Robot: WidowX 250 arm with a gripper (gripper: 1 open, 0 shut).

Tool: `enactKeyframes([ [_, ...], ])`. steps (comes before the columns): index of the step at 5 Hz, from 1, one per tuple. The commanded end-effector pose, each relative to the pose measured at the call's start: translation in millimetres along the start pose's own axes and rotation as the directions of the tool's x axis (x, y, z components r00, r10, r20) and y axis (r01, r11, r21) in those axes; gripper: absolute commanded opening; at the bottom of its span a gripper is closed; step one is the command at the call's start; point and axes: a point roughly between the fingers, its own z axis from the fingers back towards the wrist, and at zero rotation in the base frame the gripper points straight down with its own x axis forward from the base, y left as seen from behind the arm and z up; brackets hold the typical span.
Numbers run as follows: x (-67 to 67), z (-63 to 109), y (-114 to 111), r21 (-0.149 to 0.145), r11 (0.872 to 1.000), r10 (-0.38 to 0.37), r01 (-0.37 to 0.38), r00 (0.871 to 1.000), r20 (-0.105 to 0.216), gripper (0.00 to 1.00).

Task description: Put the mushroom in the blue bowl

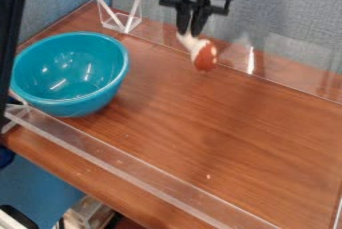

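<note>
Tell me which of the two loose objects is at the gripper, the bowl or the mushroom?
The mushroom, small and reddish-brown, below the gripper; the blue bowl sits far left.

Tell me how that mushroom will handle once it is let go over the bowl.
The mushroom hangs from the end effector by its pale stem end, so it probably weighs little. Its rounded cap suggests it may slip or swing. Dropped into the blue bowl, it would likely roll to the curved bottom.
</note>
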Motion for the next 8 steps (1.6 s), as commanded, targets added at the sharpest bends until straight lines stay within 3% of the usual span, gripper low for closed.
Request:
enactKeyframes([
  [1, 9.7, 65.1, 16.7, -0.064, 0.998, 0.025, -0.017, 0.991, 0.129, 0.00],
  [2, -2.4, 65.0, 42.6, -0.054, 0.990, 0.136, -0.131, 0.985, 0.109, 0.00],
  [3, -11.2, 62.8, 85.1, -0.039, 0.965, 0.263, -0.261, 0.961, 0.089, 0.00],
  [5, -20.5, 22.4, 166.5, 0.019, 0.861, 0.507, -0.508, 0.861, 0.042, 0.00],
  [6, -35.7, 6.1, 174.0, 0.055, 0.824, 0.563, -0.564, 0.826, 0.031, 0.00],
  [7, -49.6, -7.9, 171.1, 0.086, 0.795, 0.601, -0.600, 0.799, 0.026, 0.00],
  [8, -50.2, -22.2, 184.8, 0.115, 0.759, 0.644, -0.641, 0.765, 0.015, 0.00],
])
